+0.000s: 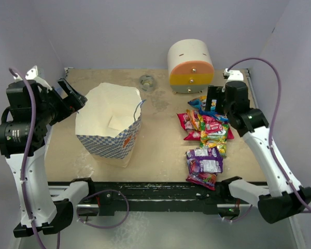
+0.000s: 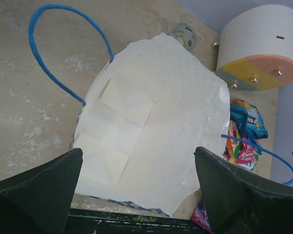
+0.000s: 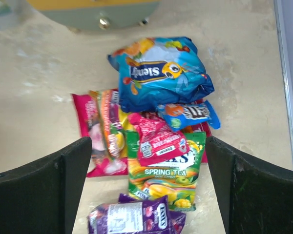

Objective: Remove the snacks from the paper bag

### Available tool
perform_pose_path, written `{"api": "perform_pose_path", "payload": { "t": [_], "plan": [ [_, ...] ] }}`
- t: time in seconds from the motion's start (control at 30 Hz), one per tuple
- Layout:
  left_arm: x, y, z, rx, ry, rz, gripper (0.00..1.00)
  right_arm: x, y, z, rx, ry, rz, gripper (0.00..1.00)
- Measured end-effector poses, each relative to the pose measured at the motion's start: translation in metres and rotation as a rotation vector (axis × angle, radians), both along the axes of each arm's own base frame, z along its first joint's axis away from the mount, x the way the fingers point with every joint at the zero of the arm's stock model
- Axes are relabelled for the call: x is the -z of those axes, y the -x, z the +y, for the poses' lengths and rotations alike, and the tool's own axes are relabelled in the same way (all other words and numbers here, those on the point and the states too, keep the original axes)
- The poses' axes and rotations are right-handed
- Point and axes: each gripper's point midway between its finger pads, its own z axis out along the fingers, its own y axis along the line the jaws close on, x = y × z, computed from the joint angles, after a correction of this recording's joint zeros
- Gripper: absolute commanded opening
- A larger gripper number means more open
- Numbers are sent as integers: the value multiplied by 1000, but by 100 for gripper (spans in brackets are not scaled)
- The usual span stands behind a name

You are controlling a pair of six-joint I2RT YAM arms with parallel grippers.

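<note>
Black fingers point(image 2: 36, 192) of the left gripper point(image 1: 73, 98) stand spread wide and grip nothing. They hover over the open mouth of the paper bag point(image 1: 111, 124), whose cream lining fills the wrist view between them. The left arm point(image 1: 25, 161) rises from its base and bends over at the bag's left side. The right gripper point(image 3: 146, 151) is just as wide and holds nothing. It hangs above the snacks point(image 1: 206, 140) — a pile of glossy packets on the table point(image 1: 160, 145), right of the upright bag and apart from it, with a blue packet point(image 3: 158, 70) nearest the drawer box point(image 1: 191, 66). The right arm point(image 1: 264, 150) reaches forward along the table's right edge.
</note>
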Motion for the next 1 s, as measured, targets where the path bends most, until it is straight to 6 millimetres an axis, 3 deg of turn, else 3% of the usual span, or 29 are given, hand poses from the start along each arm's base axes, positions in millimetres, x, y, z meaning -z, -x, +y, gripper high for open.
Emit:
{"api": "perform_pose_path", "payload": {
  "t": [0.2,0.33,0.53,0.63,0.77,1.0],
  "plan": [
    [-42,20,4,7,-78,-114,99,-76,44,7,-39,-165,-139,99],
    [-70,37,-6,115,-162,-258,99,-121,85,3,-51,-271,-274,100],
    [-106,73,-22,236,-265,-467,99,-167,141,-5,-89,-379,-453,99],
    [-120,86,-32,281,-276,-552,99,-177,154,-7,-96,-403,-496,100],
    [-133,92,-42,328,-273,-639,99,-178,154,-7,-90,-416,-497,100],
    [-147,77,-46,336,-261,-723,99,-182,149,-10,-67,-408,-497,100]
  ]
}}
